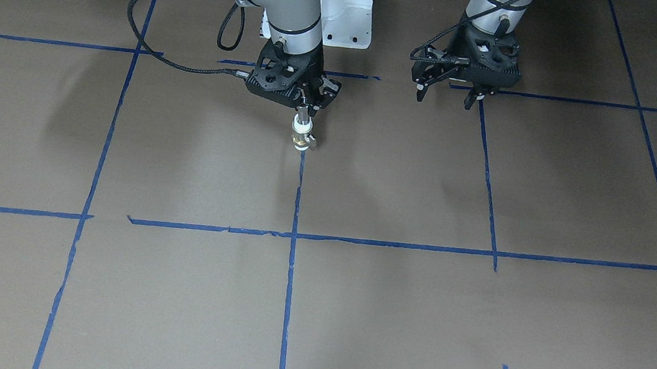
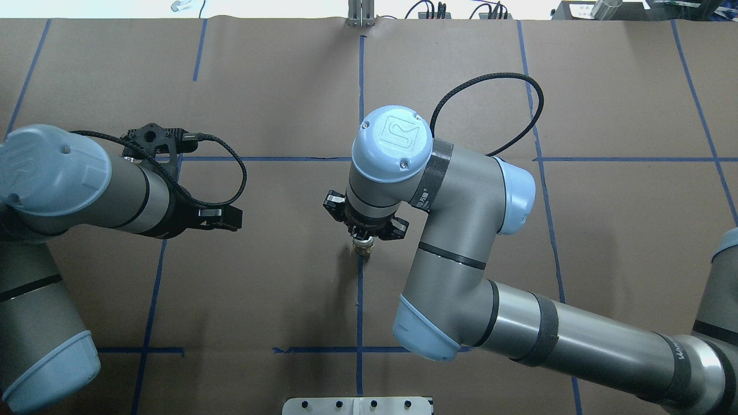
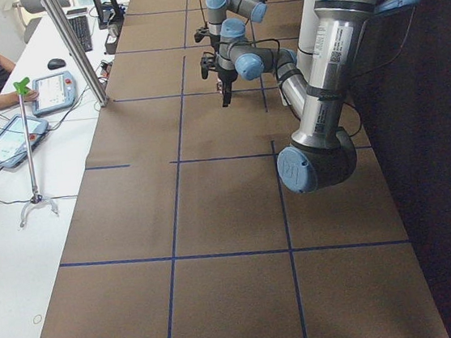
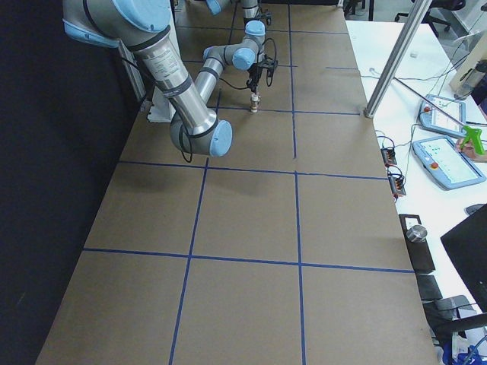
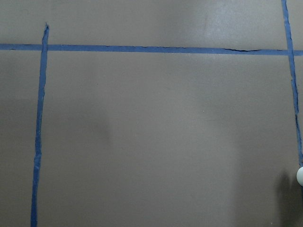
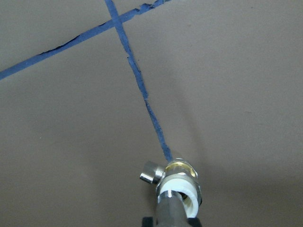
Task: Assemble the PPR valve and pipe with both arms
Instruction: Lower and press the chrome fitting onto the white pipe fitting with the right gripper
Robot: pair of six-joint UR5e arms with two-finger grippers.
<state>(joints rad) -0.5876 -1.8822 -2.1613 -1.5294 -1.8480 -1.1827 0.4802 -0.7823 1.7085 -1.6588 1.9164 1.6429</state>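
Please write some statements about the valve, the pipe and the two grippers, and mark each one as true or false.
1. The PPR valve stands upright on the table. True.
2. The left gripper holds the valve. False: its jaws are open and empty, apart from the valve.
3. The right gripper holds the pipe at the valve's upper white end. True.
4. The valve is away from every tape line. False: it stands on a blue tape line.

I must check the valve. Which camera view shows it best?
The right wrist view: the valve is close, its handle and white end clear. Front-facing shows it small under the right gripper; overhead the right arm half hides it; side views show a speck at most.
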